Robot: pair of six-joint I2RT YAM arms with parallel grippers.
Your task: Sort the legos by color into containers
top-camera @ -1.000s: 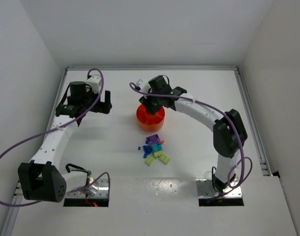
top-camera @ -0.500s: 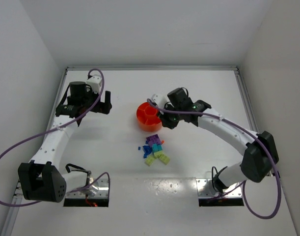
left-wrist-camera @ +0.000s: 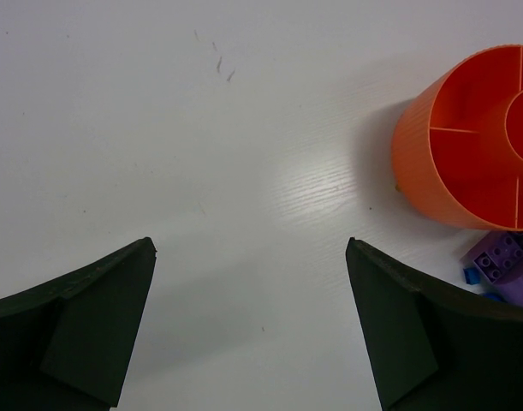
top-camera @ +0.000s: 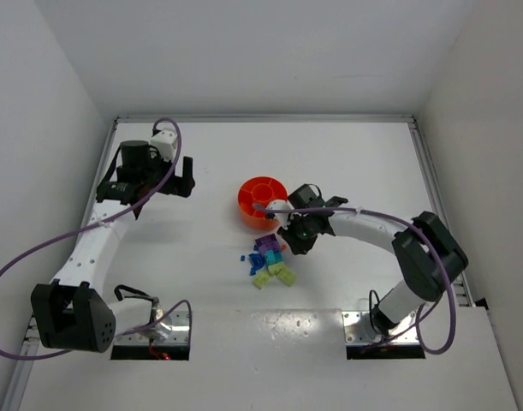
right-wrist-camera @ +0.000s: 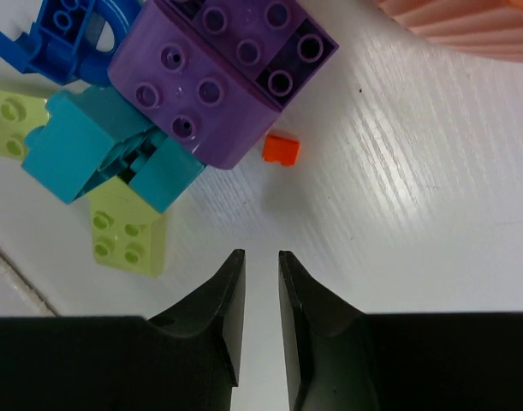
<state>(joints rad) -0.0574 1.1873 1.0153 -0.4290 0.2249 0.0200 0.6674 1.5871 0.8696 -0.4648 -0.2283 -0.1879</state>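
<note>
A white table (top-camera: 201, 257) with a painted wood grain sits boxed in by plain white walls (top-camera: 244, 51), and a metal rail (top-camera: 436, 205) runs along its right edge. The orange bowl (top-camera: 244, 207) stands near the middle of the table. The legos (top-camera: 270, 257) lie in a loose heap just beside it on the near side, outside its compartments. The left gripper (left-wrist-camera: 251, 248) hangs well to the left of the bowl with its fingers spread wide and nothing between them. The right gripper (right-wrist-camera: 261, 257) is low just right of the heap, its fingers drawn to a narrow slit and holding nothing. Just ahead of them lie a small orange piece (right-wrist-camera: 281, 150), a purple brick (right-wrist-camera: 218, 77), a teal brick (right-wrist-camera: 98, 150), a blue piece (right-wrist-camera: 64, 34) and a yellow-green plate (right-wrist-camera: 128, 235). In the left wrist view the frame edge cuts off the bowl. The right wrist view shows only a blurred strip of its ribbed wall. From above, the compartments look empty.
</note>
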